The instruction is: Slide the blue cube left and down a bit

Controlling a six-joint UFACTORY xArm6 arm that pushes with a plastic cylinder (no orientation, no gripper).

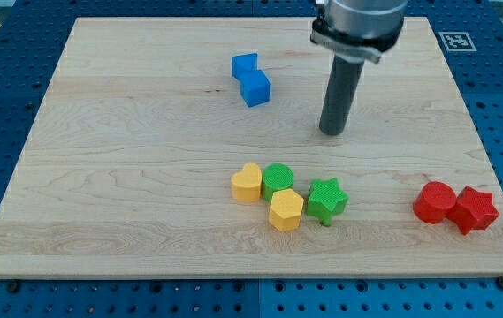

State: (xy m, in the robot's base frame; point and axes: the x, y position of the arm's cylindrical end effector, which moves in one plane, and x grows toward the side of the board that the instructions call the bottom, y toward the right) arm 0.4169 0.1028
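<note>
Tip [331, 132] down on the bare board [127, 177], gripping nothing, touching no block, right of the blue cube [255, 89] and a little lower. Cube touching a second blue block [244, 65] at upper left. Further down: yellow heart [247, 183], green cylinder [278, 179], yellow hexagon [285, 210], green star [326, 200]; two red blocks [454, 206] at lower right.

You see a pale wooden board [145, 177] with fine grain; it lies on a blue perforated base [3, 88] with regular rows of holes; at the view's top right a small black-and-white marker [457, 41] sits on the blue base by the board's corner; light is even.
</note>
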